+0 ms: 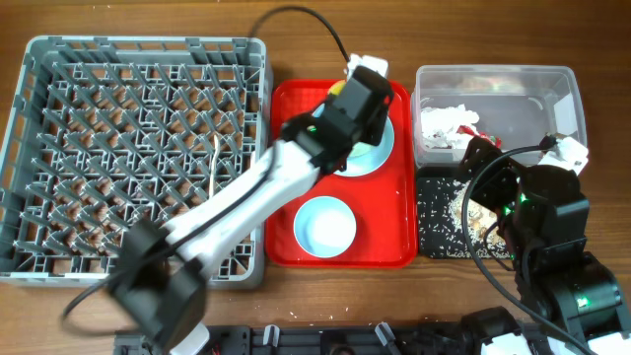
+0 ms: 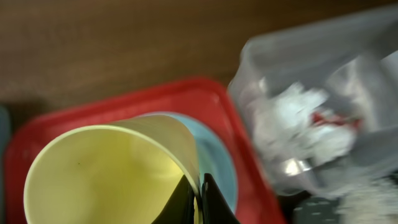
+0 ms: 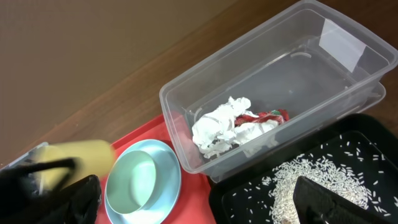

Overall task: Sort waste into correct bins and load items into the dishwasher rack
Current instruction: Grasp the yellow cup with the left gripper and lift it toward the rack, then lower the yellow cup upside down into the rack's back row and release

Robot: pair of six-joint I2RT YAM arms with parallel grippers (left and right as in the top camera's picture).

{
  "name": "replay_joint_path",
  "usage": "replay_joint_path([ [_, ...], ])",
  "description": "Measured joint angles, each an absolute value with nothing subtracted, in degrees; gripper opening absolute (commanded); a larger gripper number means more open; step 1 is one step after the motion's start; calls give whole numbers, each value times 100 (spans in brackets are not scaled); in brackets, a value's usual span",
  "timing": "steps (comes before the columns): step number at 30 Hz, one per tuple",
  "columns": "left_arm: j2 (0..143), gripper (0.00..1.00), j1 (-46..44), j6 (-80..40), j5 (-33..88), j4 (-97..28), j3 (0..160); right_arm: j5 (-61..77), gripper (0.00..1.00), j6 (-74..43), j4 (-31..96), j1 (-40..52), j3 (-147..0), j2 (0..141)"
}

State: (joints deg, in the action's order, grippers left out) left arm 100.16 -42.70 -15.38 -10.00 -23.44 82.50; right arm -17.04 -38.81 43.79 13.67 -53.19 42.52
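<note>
Yellow cup (image 2: 106, 174) over red tray (image 1: 394, 247), above blue dish (image 2: 217, 162). Left pincer (image 2: 198, 198) clamped on thin rim only.
Your risk: on the way to rack (image 1: 138, 148), rim pinch lets cup swing or slip, drops onto dish. Tilted cup could snag pegs.
Right pincer (image 1: 483, 163) beside black tray (image 1: 426, 247); open and empty.

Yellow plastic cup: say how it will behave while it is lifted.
The yellow plastic cup looks empty and thin-walled, so probably light. Its rim pulls to a corner where the left tool pinches it, so it likely flexes. Round sides: apt to roll if laid down.
</note>
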Motion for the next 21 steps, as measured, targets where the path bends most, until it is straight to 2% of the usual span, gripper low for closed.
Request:
replay_joint_path([
  [4, 8597, 4, -3920, -1758, -392, -2622, 8252, -1702, 100, -3881, 4386, 1367, -5319, 4252],
  [6, 8211, 4, -3022, -2053, 829, -2663, 8252, -1704, 99, -3881, 4388, 1367, -5319, 4252],
  [10, 8388, 4, -1105, -2768, 3538, -2309, 8252, -1704, 99, -3881, 4394, 1367, -5319, 4252],
  [12, 8973, 4, -30, -3286, 5378, -1684, 8270, -1704, 99, -3881, 4399, 1367, -5319, 4252],
  [15, 10160, 4, 808, -4211, 6978, -746, 8272, -1704, 100, -3881, 4401, 1367, -5319, 4252],
  [19, 11618, 4, 1299, -4932, 8320, -497, 8272, -1702, 99, -3881, 4399, 1367, -5319, 4252],
  [21, 12092, 4, 1457, -5030, 8532, -506, 8272, -1704, 100, -3881, 4399, 1367, -5319, 4252],
])
